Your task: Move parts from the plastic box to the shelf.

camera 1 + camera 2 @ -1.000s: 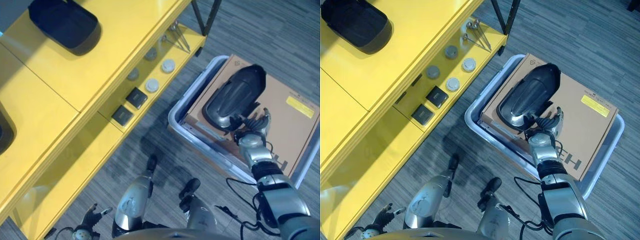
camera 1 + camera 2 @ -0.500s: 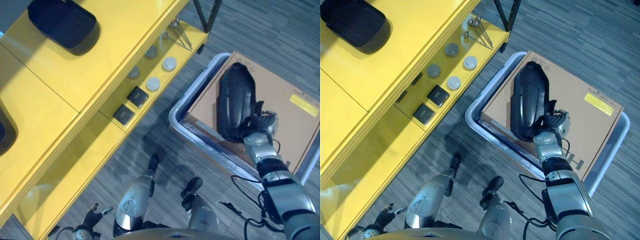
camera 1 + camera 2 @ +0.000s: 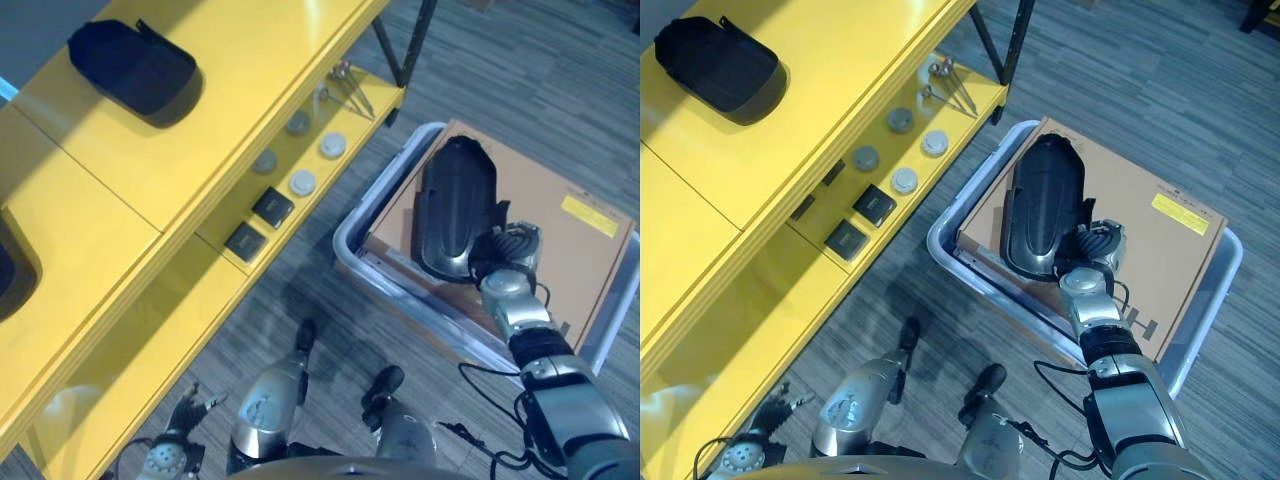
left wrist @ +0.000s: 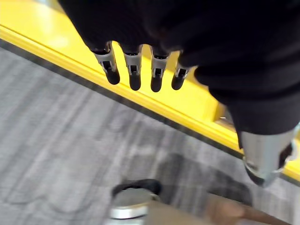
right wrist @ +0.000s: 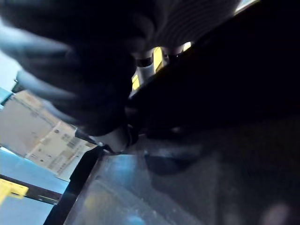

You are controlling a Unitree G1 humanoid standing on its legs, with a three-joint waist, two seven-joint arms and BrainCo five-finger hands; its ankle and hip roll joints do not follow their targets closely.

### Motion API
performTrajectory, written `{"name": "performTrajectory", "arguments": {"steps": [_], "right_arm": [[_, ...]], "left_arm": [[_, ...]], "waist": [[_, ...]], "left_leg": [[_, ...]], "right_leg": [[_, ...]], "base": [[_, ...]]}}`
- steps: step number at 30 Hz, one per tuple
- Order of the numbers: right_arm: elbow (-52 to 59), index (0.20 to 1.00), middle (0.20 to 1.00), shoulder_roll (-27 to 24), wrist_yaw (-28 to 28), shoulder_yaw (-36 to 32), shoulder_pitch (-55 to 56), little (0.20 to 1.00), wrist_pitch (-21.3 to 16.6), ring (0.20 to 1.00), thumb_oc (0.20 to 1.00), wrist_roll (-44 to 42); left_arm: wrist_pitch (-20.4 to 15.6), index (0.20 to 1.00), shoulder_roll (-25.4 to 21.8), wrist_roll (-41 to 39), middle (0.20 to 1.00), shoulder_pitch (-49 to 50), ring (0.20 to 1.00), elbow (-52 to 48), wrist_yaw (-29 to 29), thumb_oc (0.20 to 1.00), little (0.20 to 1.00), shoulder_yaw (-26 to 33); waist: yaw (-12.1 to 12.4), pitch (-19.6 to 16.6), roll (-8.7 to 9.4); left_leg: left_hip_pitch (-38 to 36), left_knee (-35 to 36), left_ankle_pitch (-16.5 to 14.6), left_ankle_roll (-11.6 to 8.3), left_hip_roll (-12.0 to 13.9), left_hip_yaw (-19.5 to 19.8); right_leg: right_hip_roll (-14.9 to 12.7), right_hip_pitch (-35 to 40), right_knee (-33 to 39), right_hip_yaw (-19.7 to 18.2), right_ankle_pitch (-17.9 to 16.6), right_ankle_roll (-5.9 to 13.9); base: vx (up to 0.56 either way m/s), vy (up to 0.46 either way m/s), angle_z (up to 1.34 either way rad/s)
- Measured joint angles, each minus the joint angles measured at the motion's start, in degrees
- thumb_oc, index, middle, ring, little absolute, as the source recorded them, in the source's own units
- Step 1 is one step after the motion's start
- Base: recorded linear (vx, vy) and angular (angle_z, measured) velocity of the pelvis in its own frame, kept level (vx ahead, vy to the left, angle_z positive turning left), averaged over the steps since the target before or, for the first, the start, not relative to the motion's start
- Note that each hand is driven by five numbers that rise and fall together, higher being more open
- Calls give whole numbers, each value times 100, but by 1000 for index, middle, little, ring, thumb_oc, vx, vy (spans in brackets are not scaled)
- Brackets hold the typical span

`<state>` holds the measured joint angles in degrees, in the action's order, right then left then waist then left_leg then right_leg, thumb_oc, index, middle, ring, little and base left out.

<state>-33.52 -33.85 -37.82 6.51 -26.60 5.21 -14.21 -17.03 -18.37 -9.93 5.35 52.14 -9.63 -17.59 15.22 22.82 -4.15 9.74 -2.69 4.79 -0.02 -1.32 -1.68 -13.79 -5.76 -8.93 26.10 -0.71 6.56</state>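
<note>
Fingers point(image 4: 134, 75) of the left hand point(image 3: 172, 452) hang straight and a little apart with nothing between them, low beside the front edge of the yellow shelf point(image 3: 120, 250), above the grey striped carpet point(image 3: 300, 290). On the shelf's top board, toward the left, lies a black tray-like part point(image 3: 130, 66), and the rim of another dark part point(image 3: 12, 270) shows at the view's left border. Below the top board, on the lower level, sit four small black square blocks point(image 3: 258, 223), with round grey and white discs point(image 3: 300, 165) beyond them and a few thin metal rods point(image 3: 350, 85) at the far end. To the right of the shelf, on the carpet, stands the pale plastic box point(image 3: 360, 215), and a flat brown cardboard carton point(image 3: 560, 240) lies across it. A long black curved part point(image 3: 452, 208) is over the carton's left half, its near end at the right hand point(image 3: 505, 255), whose fingers are curled round that end from the right. In the right wrist view the dark part point(image 5: 225, 117) lies close against the hand's cover, with other cardboard boxes visible beyond it. Whether the part's far end touches the carton cannot be told.
</note>
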Motion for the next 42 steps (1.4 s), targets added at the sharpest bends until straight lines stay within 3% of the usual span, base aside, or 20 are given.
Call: {"name": "performTrajectory", "arguments": {"steps": [2, 7, 9, 14, 16, 21, 23, 25, 34, 42], "right_arm": [[196, 200, 200, 7, -32, -36, 72, 200, 17, 200, 200, -2], [1151, 200, 200, 45, -50, -211, 528, 200, 167, 200, 200, 15], [1439, 200, 200, 172, -123, -389, 714, 200, 181, 200, 200, 24], [1602, 200, 200, 265, -138, -368, 914, 200, 206, 200, 200, 80], [1847, 200, 200, 294, -109, -384, 1106, 200, 244, 200, 200, 113], [1868, 200, 200, 410, 287, -198, 1207, 200, 249, 200, 200, 348], [1594, 200, 200, 433, 547, 291, 1038, 200, 251, 200, 200, 482], [1395, 200, 200, 596, 676, 680, 827, 200, 253, 200, 200, 554], [1027, 200, 200, 932, 756, 1377, 66, 200, 268, 200, 200, 532], [717, 200, 200, 1042, 762, 1410, -2, 200, 381, 200, 200, 429]], "left_arm": [[-74, 1000, -10, -2, 1000, -48, 1000, -281, 23, 1000, 1000, -8], [169, 1000, -151, -132, 1000, -85, 1000, -1357, 371, 1000, 1000, -7], [458, 1000, -271, -230, 1000, -99, 1000, -2014, 597, 1000, 1000, -84], [731, 1000, -341, -636, 1000, -487, 1000, -2660, 979, 1000, 1000, -105], [1060, 1000, -355, -995, 1000, -764, 1000, -3049, 1158, 1000, 1000, -83], [1986, 1000, -135, -1989, 1000, -1737, 1000, -3553, 1387, 1000, 1000, -122], [2724, 1000, 155, -2516, 1000, -2555, 1000, -3503, 1313, 1000, 1000, -447], [3069, 1000, 498, -2764, 1000, -2916, 1000, -3358, 1231, 1000, 1000, -684], [4018, 1000, 766, -3151, 1000, -3265, 1000, -3072, 978, 1000, 1000, -1211], [4165, 1000, 717, -3161, 1000, -3323, 1000, -3063, 974, 1000, 1000, -1173]], "waist": [[-107, -183, 30], [-208, -663, 124], [-294, -722, 167], [-603, -1145, 293], [-850, -1332, 351], [-1184, -1447, 323], [-1346, -1499, 307], [-1439, -1605, 280], [-1504, -1744, 250], [-1442, -1825, 257]], "left_leg": [[-22, 13, -32, -35, 14, -7], [-498, 249, -41, -16, 70, -180], [-791, 313, -49, -13, 93, -298], [-1090, 409, -143, -82, 208, -514], [-1159, 410, -154, -92, 271, -655], [-1379, 496, -166, -118, 366, -937], [-1410, 492, -164, -123, 406, -1039], [-1421, 503, -159, -129, 423, -1109], [-1476, 508, -156, -138, 451, -1245], [-1485, 508, -156, -140, 450, -1246]], "right_leg": [[13, 30, 53, 1, -10, -1], [131, 469, 414, -106, -121, 17], [209, 728, 588, -189, -171, 6], [326, 902, 772, -413, -210, -13], [410, 913, 862, -555, -255, -45], [529, 983, 1016, -829, -341, -79], [589, 974, 1075, -955, -397, -101], [621, 977, 1156, -993, -462, -122], [645, 979, 1202, -1118, -515, -151], [645, 983, 1201, -1123, -516, -141]], "base": [[91, -64, -3], [95, -66, -18], [90, -58, -23], [55, -45, -28], [35, -73, -38], [19, -36, -37], [3, -37, -31], [6, -36, -22], [9, -16, -6], [0, 0, 0]]}}
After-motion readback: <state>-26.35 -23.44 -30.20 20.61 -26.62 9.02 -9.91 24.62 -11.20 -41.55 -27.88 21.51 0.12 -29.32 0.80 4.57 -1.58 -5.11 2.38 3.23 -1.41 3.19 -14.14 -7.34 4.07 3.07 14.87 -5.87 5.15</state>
